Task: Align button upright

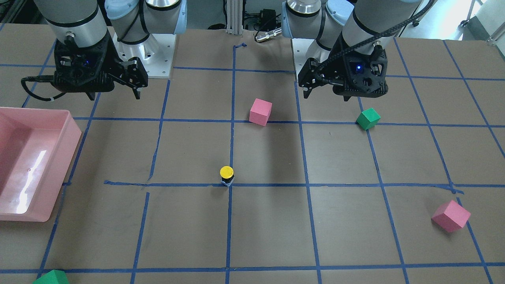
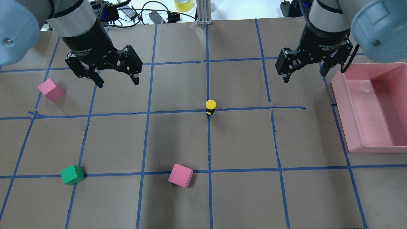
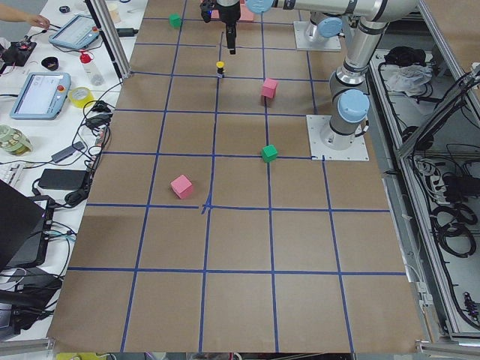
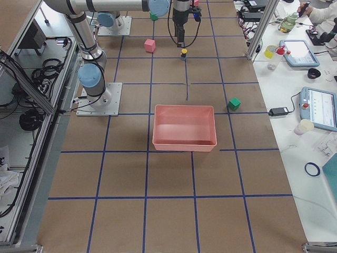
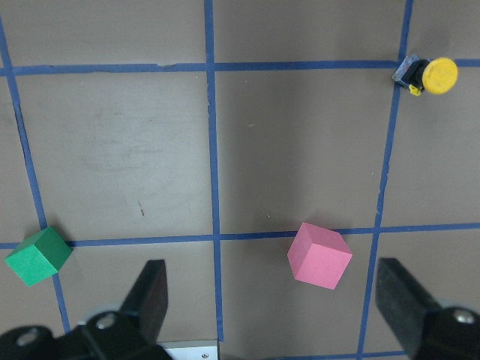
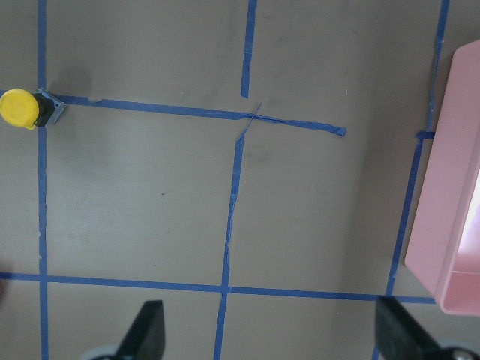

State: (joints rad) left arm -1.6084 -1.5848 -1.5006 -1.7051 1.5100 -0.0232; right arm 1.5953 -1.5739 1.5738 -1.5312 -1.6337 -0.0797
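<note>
The button (image 2: 210, 107) stands upright on its grey base, yellow cap on top, at a blue tape crossing in the middle of the table. It also shows in the front view (image 1: 227, 175), the left wrist view (image 5: 429, 75) and the right wrist view (image 6: 26, 109). My left gripper (image 2: 118, 83) hangs open and empty above the table, to the far left of the button. My right gripper (image 2: 304, 77) hangs open and empty to the button's far right. Neither gripper touches anything.
A pink bin (image 2: 341, 105) stands at the right edge, below my right gripper. One pink cube (image 2: 180, 175) lies near the front middle, another pink cube (image 2: 51, 90) at the far left. A green cube (image 2: 72, 174) lies front left. Blue tape lines grid the brown table.
</note>
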